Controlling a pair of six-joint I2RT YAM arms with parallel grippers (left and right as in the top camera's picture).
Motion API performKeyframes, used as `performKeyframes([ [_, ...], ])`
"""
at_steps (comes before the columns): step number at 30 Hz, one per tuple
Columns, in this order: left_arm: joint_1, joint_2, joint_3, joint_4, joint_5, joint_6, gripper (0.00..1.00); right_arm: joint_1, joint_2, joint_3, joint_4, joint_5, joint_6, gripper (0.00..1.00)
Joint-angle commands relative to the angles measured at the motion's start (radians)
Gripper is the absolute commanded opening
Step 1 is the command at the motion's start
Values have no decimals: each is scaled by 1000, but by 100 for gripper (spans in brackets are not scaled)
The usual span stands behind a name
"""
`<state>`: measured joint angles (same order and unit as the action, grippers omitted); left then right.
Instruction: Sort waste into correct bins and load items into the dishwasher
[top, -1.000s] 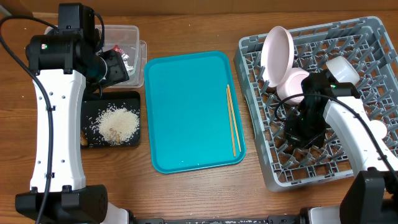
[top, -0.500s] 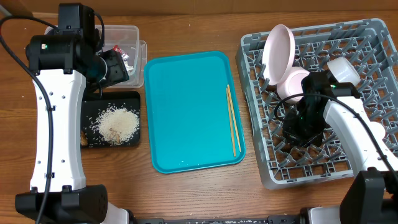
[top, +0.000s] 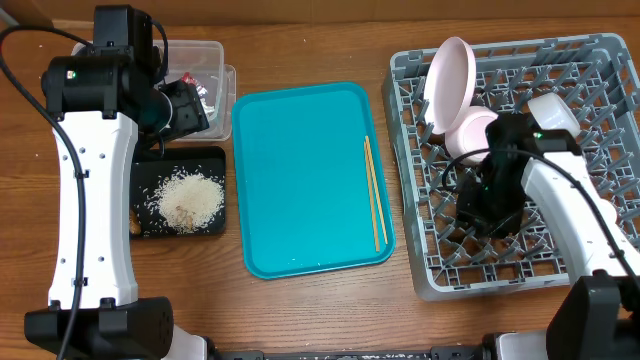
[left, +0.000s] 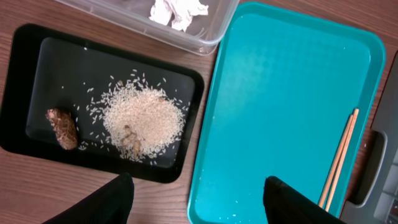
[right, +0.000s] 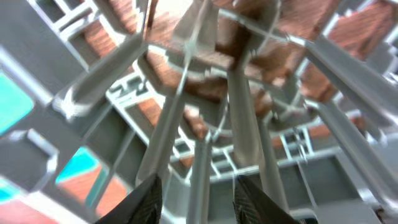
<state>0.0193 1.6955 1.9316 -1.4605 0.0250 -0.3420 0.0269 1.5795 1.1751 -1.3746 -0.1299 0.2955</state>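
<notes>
My left gripper (left: 199, 190) hangs open and empty over the seam between the black tray (left: 25, 74) and the teal serving tray (left: 286, 81). The black tray holds a heap of rice (left: 143, 118) and a brown lump (left: 62, 127). A white napkin (left: 179, 9) lies in the clear tub (top: 205, 55). Two chopsticks (top: 373, 195) rest along the teal tray's right side. My right gripper (right: 202, 196) is down inside the grey dish rack (top: 600, 60), open, with a rack peg (right: 200, 168) standing between its fingers. A white plate (top: 447, 80), a pale bowl (top: 470, 132) and a white cup (top: 552, 110) stand in the rack.
The rack's pegs and grid walls crowd round the right gripper on all sides. The left arm (top: 95, 190) runs along the table's left edge beside the black tray. Bare wood shows along the front of the table.
The right gripper's jaws have parted inside the rack, and the rack has turned a little. The left arm has stayed put.
</notes>
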Motion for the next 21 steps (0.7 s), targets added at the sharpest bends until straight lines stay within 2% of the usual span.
performKeyframes([
  [1, -8, -15, 10, -3, -6, -10, 70, 6, -3, 148, -34, 26, -16, 41],
  [8, -8, -15, 1, -3, -6, -10, 70, 85, -3, 417, -21, -13, -121, 45],
  [15, -8, -15, 0, -2, -6, -10, 70, 277, 34, 419, 77, -28, -148, 46],
  [21, -8, -15, 0, -5, -6, -10, 70, 418, 156, 414, 113, -28, -147, 46],
])
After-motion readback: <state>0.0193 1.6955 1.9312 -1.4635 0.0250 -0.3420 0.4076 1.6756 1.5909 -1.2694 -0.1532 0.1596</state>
